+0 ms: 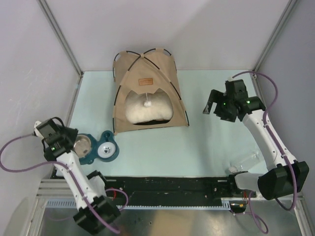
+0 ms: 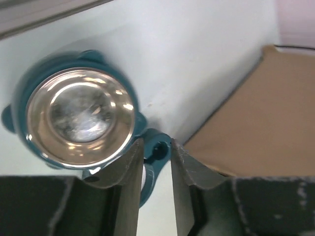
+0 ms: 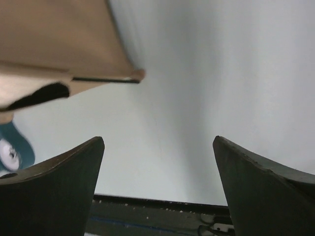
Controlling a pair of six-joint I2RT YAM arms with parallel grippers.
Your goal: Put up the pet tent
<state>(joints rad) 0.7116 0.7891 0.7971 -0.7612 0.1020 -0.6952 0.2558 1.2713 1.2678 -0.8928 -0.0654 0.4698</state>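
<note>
Pet tent upright on the tabletop, beyond and to the right of the left hand, to the left of the right hand, well apart from both. Tan fabric stretched over thin black poles crossed at the peak. Doorway turned toward the arms. Brown label patch above the doorway, white pompom hanging just below the patch, cream pillow inside.

Left hand well above one end of a teal double feeder. Fingers parted by a narrow slit only, closed on nothing. Steel bowl just ahead of the fingertips and slightly to their left in the wrist view. Teal link between the feeder's two cups visible through the slit, lying lower than the fingertips. White paw-print bowl to the right of this hand, in the feeder's other cup. One tan wall of the tent ahead and to the right, not touched.

Right hand clear of the tabletop, spread wide, nothing between its two dark fingers. In its wrist view, a bottom corner of the tent ahead and to the left, with a black pole end along the hem. Edge of the feeder at the far left. Bare tabletop straight ahead.
</note>
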